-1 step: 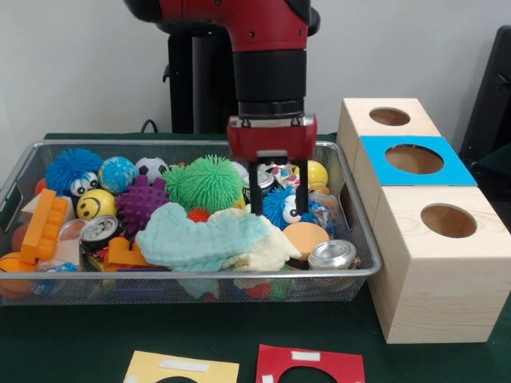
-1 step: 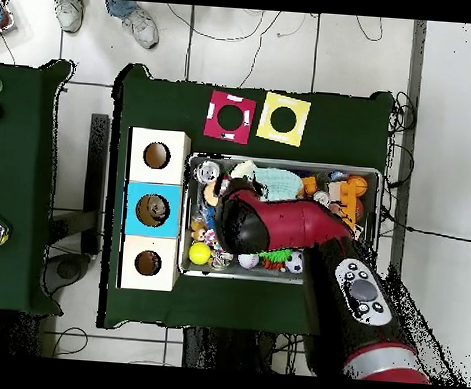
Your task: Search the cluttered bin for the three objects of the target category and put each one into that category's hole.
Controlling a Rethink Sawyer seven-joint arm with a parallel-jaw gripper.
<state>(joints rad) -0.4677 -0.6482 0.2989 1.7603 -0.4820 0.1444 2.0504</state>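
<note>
My gripper (image 1: 279,207) hangs open inside the wire bin (image 1: 361,239), right of centre. Its two black fingers (image 1: 255,191) stand on either side of a blue fuzzy ball with eyes (image 1: 281,209); whether they touch it I cannot tell. A second blue fuzzy ball (image 1: 73,169) lies at the bin's far left. Three wooden boxes stand to the right, and the middle hole (image 1: 413,159) carries a blue card. From above, the arm (image 2: 277,226) covers the gripper and much of the bin (image 2: 282,164). Something lies in the blue-carded hole (image 2: 153,209).
The bin also holds a green fuzzy ball (image 1: 209,182), a purple spiky ball (image 1: 142,203), a yellow smiley ball (image 1: 96,204), a mint cloth (image 1: 200,237), an orange block (image 1: 44,227) and cans (image 1: 333,254). Yellow (image 1: 182,371) and red (image 1: 310,365) cards lie in front. A person's shoes (image 2: 141,24) show.
</note>
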